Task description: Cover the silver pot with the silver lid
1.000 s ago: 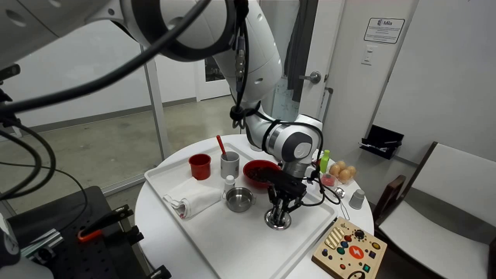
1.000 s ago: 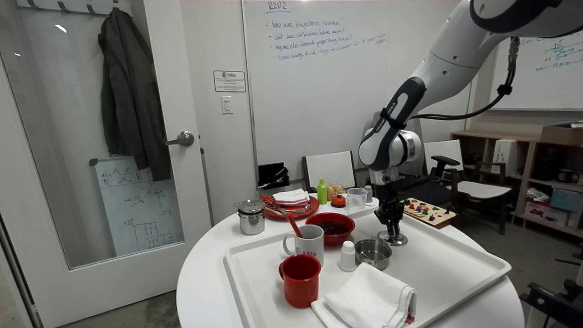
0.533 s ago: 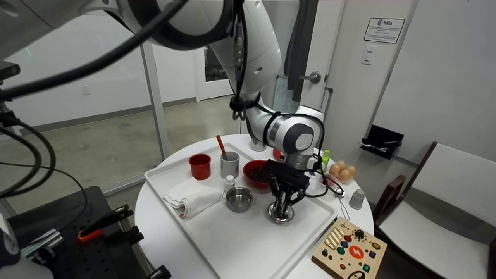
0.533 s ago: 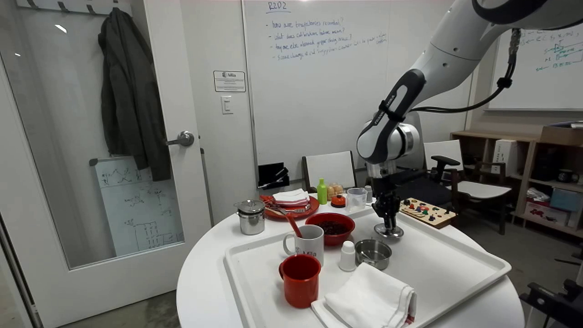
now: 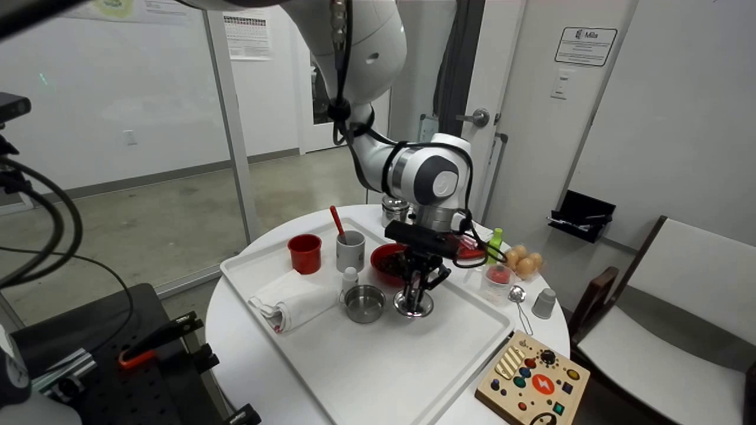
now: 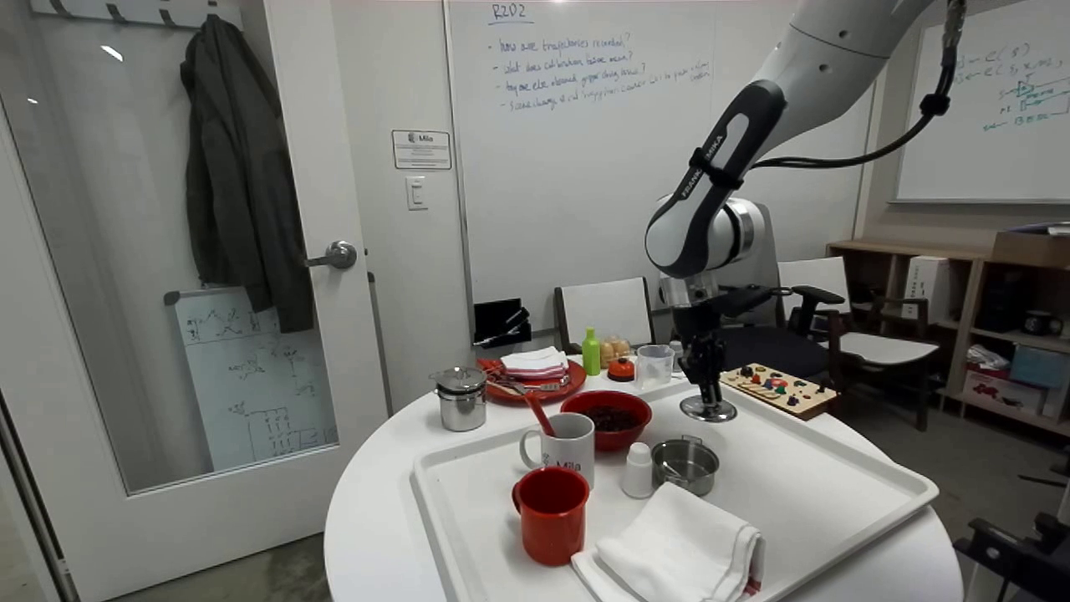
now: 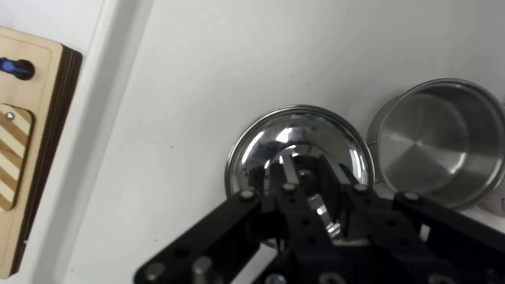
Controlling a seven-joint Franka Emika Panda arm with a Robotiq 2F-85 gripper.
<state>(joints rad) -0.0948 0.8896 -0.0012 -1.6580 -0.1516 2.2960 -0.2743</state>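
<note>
The silver pot (image 5: 364, 306) stands uncovered on the white tray, also in an exterior view (image 6: 685, 470) and at the right of the wrist view (image 7: 428, 146). The shiny silver lid (image 5: 423, 308) hangs level from my gripper (image 5: 415, 292), above the tray and beside the pot. The lid (image 6: 708, 412) and the gripper (image 6: 710, 396) also show in an exterior view. In the wrist view, the gripper's fingers (image 7: 309, 165) are closed around the knob of the lid (image 7: 300, 128); they partly hide the knob and the lid's near part.
A white salt shaker (image 6: 638, 470), a red bowl (image 6: 608, 420), a white mug (image 6: 570, 447), a red cup (image 6: 552, 514) and a folded white cloth (image 6: 681, 548) stand around the pot on the tray (image 5: 378, 372). A wooden button board (image 5: 534, 381) lies beside the tray.
My gripper has lifted the lid off the tray and carried it upward, lately also toward the pot's side in an exterior view. The pot has not moved.
</note>
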